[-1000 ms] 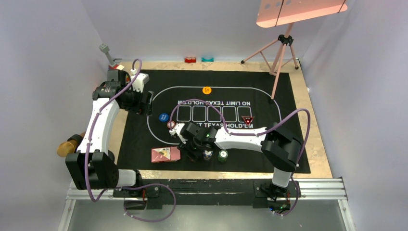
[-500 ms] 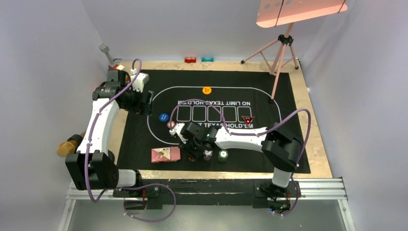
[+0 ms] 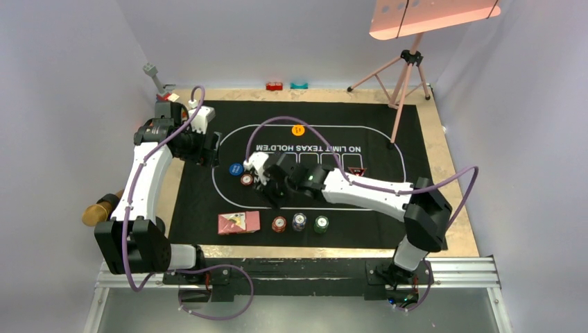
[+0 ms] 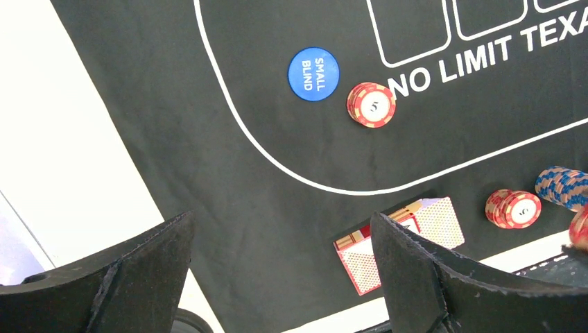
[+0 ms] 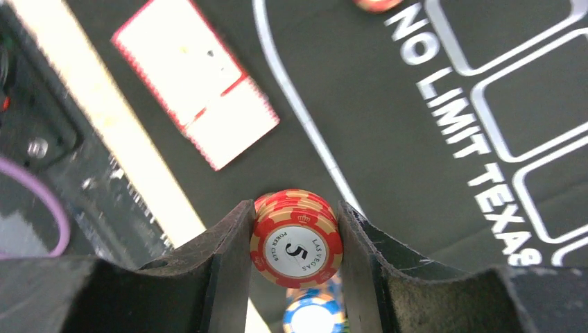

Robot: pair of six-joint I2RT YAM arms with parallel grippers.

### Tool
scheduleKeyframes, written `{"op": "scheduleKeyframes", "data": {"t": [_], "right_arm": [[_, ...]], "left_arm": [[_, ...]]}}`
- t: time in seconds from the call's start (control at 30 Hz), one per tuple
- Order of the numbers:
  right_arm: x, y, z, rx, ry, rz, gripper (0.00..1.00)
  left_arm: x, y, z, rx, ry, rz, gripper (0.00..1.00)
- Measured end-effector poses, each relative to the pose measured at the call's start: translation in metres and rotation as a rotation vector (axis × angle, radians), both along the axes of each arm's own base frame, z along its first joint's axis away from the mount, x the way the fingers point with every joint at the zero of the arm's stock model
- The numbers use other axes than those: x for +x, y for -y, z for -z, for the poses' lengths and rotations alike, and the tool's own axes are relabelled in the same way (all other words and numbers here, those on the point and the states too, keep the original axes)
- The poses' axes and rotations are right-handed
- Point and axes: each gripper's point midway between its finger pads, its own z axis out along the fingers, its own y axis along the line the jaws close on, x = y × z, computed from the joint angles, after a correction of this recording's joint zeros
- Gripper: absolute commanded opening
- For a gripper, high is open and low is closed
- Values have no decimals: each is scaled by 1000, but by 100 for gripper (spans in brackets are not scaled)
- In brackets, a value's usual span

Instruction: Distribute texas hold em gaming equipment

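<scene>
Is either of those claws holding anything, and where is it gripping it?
The right claw pinches a red poker chip by opposite sides of its rim. The left claw is open and holds nothing.

Five chip stacks (image 3: 279, 223), two discs (image 3: 236, 168), one triangle marker (image 3: 356, 173), one card pile (image 3: 238, 223)

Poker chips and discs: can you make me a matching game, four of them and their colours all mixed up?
Things:
1 Small Blind disc
2 far disc
3 chip in the right gripper
4 rightmost chip stack

Colours:
A green
B red
C blue
D orange

Pairs: 1-C, 2-D, 3-B, 4-A.
</scene>
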Motion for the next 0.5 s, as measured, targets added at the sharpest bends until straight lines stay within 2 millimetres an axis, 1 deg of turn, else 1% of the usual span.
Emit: {"op": "scheduleKeyframes", "data": {"t": [0.03,0.1,0.2,0.27,0.33,0.4,0.5], "right_arm": [[10,0,-7,14,11,21,0],[40,6,-19,34,40,94,0],[97,22,-32,42,84,241,0],[132,31,-33,32,108,328,0],[170,42,-26,9,132,418,0],[200,56,-13,-24,136,491,0],[232,74,14,-72,121,571,0]], "left_arm": [[0,0,0,2,1,3,100],[0,0,0,3,2,5,100],[0,-1,0,7,3,11,100],[0,-1,0,7,3,11,100],[0,-1,1,7,1,11,100],[0,-1,1,7,3,11,100],[1,-1,1,7,7,11,100]]}}
